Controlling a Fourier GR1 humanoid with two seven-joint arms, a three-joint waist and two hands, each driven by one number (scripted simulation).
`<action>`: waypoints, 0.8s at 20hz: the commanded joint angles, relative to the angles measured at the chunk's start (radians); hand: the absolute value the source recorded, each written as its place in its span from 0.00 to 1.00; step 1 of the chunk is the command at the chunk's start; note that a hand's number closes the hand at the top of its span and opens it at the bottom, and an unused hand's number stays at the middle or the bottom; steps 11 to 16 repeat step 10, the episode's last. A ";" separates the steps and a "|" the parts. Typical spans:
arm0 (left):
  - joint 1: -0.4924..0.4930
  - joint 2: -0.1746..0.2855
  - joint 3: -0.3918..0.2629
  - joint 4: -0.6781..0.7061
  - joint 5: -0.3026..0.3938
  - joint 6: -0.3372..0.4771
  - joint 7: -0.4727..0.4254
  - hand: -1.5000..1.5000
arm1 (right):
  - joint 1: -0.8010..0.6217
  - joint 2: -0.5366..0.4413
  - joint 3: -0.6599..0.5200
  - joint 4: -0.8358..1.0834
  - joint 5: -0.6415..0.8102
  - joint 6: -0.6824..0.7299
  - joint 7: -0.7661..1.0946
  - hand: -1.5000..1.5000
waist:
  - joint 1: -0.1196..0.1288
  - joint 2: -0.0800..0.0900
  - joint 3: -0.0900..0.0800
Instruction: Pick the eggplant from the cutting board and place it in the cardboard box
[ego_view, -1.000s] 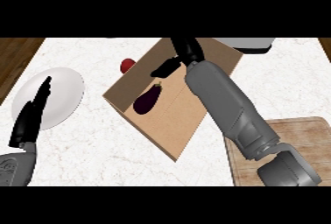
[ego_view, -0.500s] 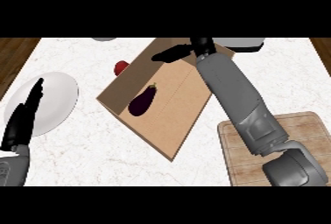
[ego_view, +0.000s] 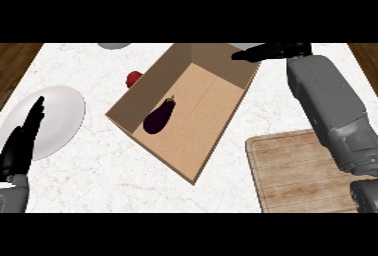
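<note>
Right hand (ego_view: 269, 51) has retreated beyond the box (ego_view: 214, 95), fingers apart; eggplant (ego_view: 159, 116) lies inside. Risk: forearm (ego_view: 325, 100) clipping the box wall.

Matt cardboard box (ego_view: 214, 95), pale grained wood board (ego_view: 295, 170), veined white marble counter (ego_view: 111, 170), smooth dark eggplant (ego_view: 159, 117) skin, my right forearm (ego_view: 332, 105) matt grey.

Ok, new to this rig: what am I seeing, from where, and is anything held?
The view looks down from the robot's head at a white counter. The grey forearms with black hands are the robot's own. The right hand is open at the far corner of the cardboard box, holding nothing. The eggplant lies inside the box. The cutting board, lower right, carries nothing visible. The left hand rests open over a white plate. A small red thing sits beside the box.
</note>
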 joint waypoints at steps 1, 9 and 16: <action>-0.023 -0.005 0.002 -0.007 -0.001 0.003 0.031 0.50 | 0.061 -0.107 -0.022 0.030 0.000 0.065 -0.065 0.00 | -0.001 0.002 0.000; -0.022 -0.009 0.005 0.013 -0.021 0.019 0.010 0.50 | 0.138 -0.285 0.001 0.034 0.034 0.304 -0.138 0.00 | -0.006 -0.002 0.000; -0.029 0.006 0.008 -0.007 -0.012 0.001 0.012 0.50 | 0.122 -0.334 -0.011 0.070 0.035 0.333 -0.157 0.00 | 0.007 0.004 0.001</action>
